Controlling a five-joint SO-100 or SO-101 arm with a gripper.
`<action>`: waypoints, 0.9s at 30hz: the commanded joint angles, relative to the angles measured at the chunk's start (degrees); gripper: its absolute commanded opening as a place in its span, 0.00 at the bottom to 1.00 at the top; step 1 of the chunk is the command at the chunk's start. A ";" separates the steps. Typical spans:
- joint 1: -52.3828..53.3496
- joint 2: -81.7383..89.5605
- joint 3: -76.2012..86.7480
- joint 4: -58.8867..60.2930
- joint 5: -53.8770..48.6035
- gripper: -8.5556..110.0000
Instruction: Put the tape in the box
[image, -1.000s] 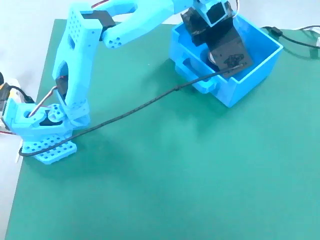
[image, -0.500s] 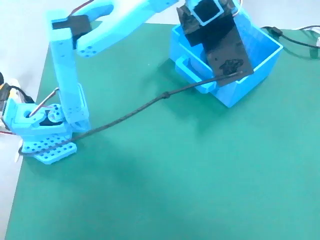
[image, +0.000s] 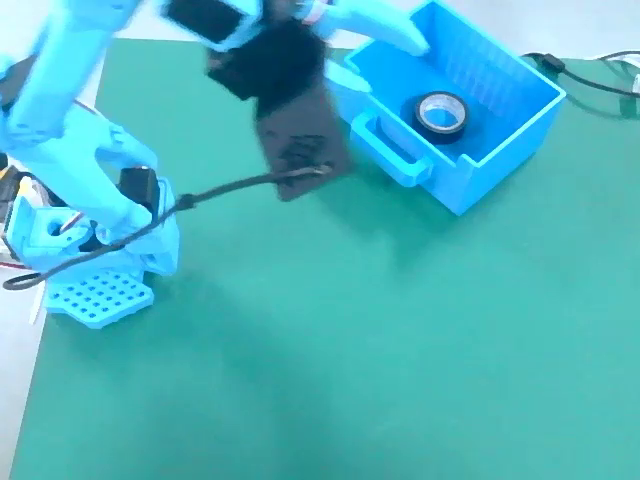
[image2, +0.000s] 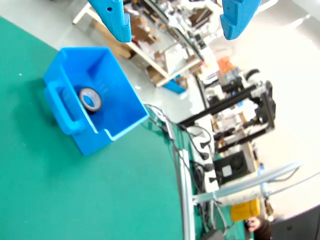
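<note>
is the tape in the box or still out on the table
In: the tape lies flat on the floor of the blue box, gripper clear.

Light-blue plastic arm (image: 80, 150) with black servo blocks, a perforated base plate (image: 95, 297), a dark braided cable (image: 230, 187), and blue jaws.

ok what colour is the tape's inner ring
Pale whitish, inside the black tape lying in the box; clearest in the fixed view.

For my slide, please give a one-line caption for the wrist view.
Open end effector raised away from the box, with the tape lying inside.
</note>
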 joint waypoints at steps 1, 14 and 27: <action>3.87 14.59 16.79 -4.04 -1.93 0.29; 11.43 37.79 65.65 -26.28 -2.11 0.28; 14.85 49.31 86.40 -31.03 -1.23 0.26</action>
